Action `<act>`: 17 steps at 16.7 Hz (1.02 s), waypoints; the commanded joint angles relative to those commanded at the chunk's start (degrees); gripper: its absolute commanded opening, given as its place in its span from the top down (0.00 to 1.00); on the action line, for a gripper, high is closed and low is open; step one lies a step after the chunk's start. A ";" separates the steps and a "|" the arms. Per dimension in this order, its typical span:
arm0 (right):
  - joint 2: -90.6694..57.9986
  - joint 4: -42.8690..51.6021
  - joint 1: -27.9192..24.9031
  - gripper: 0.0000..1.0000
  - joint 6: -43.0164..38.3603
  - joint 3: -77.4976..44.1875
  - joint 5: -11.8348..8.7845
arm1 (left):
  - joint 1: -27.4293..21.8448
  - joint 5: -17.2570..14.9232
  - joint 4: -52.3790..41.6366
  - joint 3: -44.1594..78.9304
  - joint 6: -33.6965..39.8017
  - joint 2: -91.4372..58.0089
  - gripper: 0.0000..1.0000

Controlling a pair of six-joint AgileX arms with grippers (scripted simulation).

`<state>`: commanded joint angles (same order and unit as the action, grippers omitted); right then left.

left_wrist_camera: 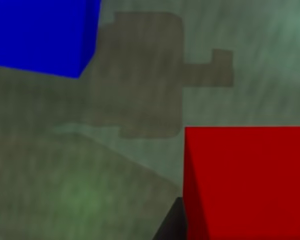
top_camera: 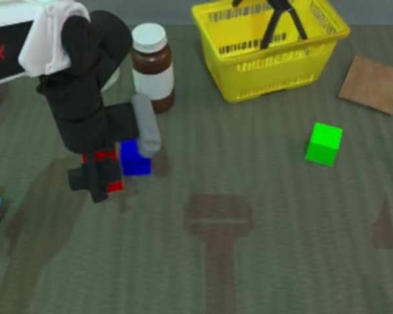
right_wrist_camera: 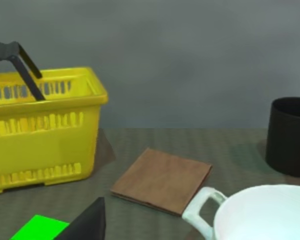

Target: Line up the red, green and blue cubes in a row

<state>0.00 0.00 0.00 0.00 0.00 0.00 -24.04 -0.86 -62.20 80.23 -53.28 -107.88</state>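
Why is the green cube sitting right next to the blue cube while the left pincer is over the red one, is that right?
Not quite. The top view shows the small bright red cube, under the left pincer, beside the small deep blue cube. The small bright green cube sits alone, far off on the table's right side.

The left tool (top_camera: 98, 171) hides most of the red cube (top_camera: 111, 171).

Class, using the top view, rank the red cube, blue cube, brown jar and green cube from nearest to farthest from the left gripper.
1. Red cube, under the left gripper.
2. Blue cube, just right of it.
3. Brown jar, behind, near the table's back.
4. Green cube, far right.
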 joint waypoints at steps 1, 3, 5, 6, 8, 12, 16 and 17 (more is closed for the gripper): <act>0.00 0.00 0.00 0.00 0.00 0.00 0.00 | -3.30 -0.02 -0.15 -1.48 0.42 1.38 1.00; 0.00 0.00 0.00 0.00 0.00 0.00 0.00 | -9.38 -0.04 -0.32 -4.25 1.19 4.15 1.00; 0.00 0.00 0.00 0.00 0.00 0.00 0.00 | -13.62 0.01 -0.24 -6.33 1.81 6.57 1.00; 0.00 0.00 0.00 0.00 0.00 0.00 0.00 | -14.84 0.06 -0.15 -6.97 2.05 7.45 1.00; 0.00 0.00 0.00 0.00 0.00 0.00 0.00 | -15.52 0.10 -0.09 -7.33 2.21 7.98 1.00; 0.00 0.00 0.00 0.00 0.00 0.00 0.00 | -15.28 0.07 0.09 -7.26 2.12 7.67 1.00; 0.00 0.00 0.00 0.00 0.00 0.00 0.00 | -15.20 0.06 6.04 -10.97 2.65 5.59 1.00; 0.00 0.00 0.00 0.00 0.00 0.00 0.00 | -15.33 0.04 8.27 -12.33 2.67 4.74 1.00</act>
<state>0.00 0.00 0.00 0.00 0.00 0.00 -39.37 -0.82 -53.93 67.90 -50.61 -103.14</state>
